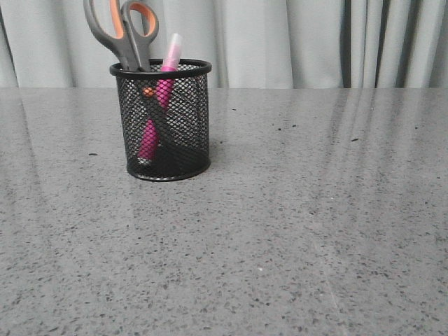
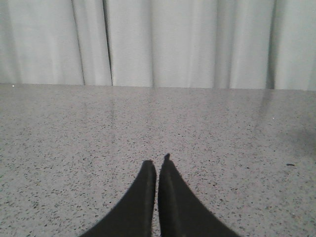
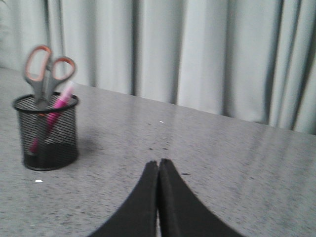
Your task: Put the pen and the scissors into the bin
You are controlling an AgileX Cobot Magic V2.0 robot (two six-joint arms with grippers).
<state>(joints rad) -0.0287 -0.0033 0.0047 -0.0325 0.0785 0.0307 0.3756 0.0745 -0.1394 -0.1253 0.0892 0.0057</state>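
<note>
The black wire-mesh pencil cup (image 1: 162, 120) stands upright on the grey speckled table (image 1: 294, 231), toward its left and far side, near the pale curtain (image 1: 280, 42). Inside it the scissors (image 1: 124, 31) stand blades down, their orange-lined handles above the rim. Beside them the pink pen (image 1: 165, 77) leans, its whitish cap poking out over the rim. The left gripper (image 2: 157, 165) is pressed closed, empty, over bare tabletop. The right gripper (image 3: 158, 165) is likewise closed and empty, well apart from the cup.
</note>
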